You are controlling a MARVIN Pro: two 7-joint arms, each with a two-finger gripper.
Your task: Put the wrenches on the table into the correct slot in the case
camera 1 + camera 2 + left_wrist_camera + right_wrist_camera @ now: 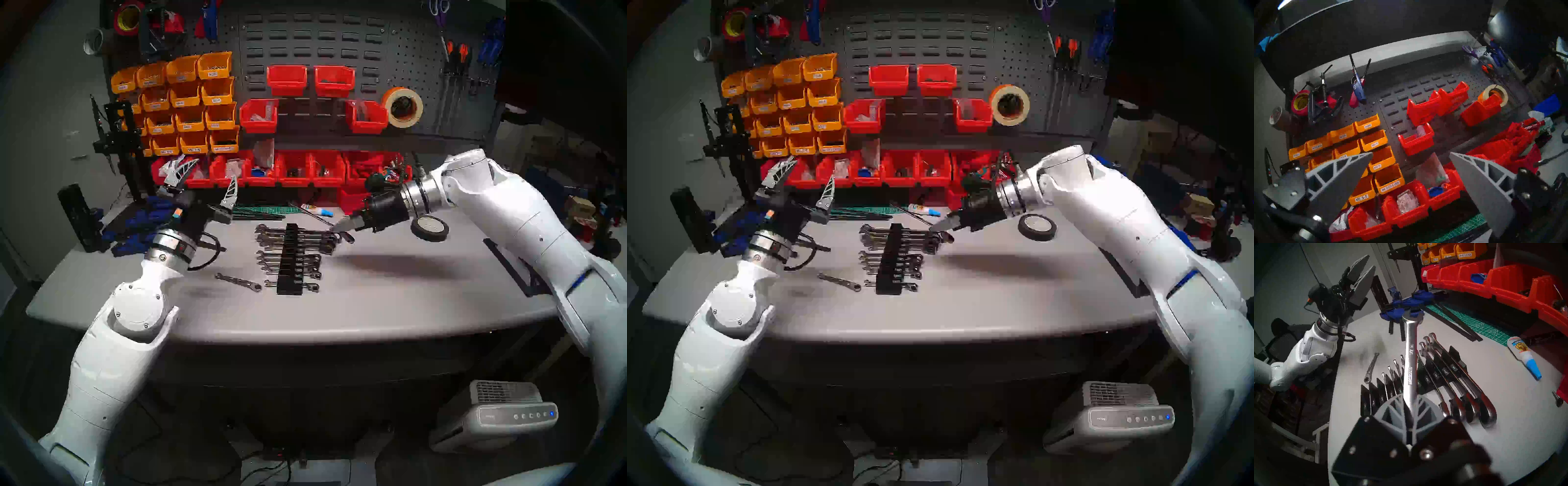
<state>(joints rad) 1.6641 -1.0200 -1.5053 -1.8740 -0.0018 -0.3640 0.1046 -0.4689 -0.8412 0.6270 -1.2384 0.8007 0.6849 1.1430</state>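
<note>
Right pincer [1411, 414] pinching the long wrench [1411, 361] (stamped 1/2), black wrench rack [1425, 378] just below; left pincer [203, 180] spread wide, short wrench [238, 282] on the tabletop [373, 305] below it.

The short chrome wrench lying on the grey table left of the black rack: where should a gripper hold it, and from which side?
Probably the bare middle of the short chrome wrench, from straight above, fingers across its width: it lies flat on the grey table, apart from the black rack.
</note>
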